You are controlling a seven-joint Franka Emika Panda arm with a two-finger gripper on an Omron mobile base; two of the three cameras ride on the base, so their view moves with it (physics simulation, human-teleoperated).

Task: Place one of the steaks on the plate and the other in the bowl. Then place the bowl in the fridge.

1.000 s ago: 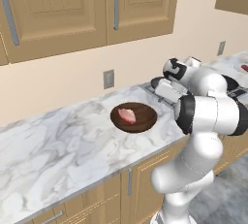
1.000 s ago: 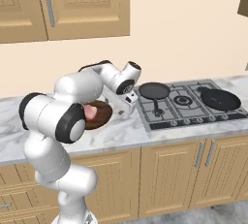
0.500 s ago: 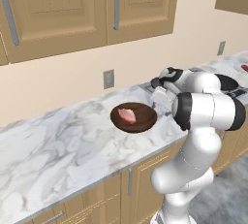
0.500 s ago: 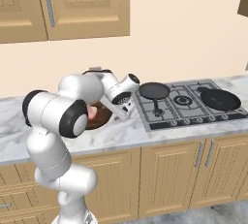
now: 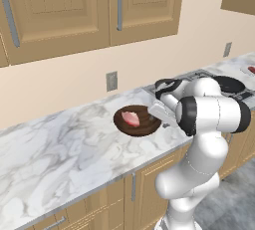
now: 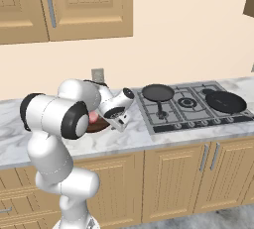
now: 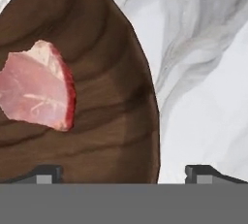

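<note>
The gripper [image 7: 123, 172] is spread wide and holds nothing; one finger [image 7: 46, 173] is over the inside of the bowl [image 7: 111, 97], the other is over the marble counter [image 7: 203, 92], so the bowl's rim lies between them. A pale pink steak [image 7: 36, 87] rests in the bowl. The bowl stands on the counter, near the stove [image 6: 191, 106].

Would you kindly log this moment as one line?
steak: in bowl | bowl: on counter | gripper: open, straddling bowl rim
</note>
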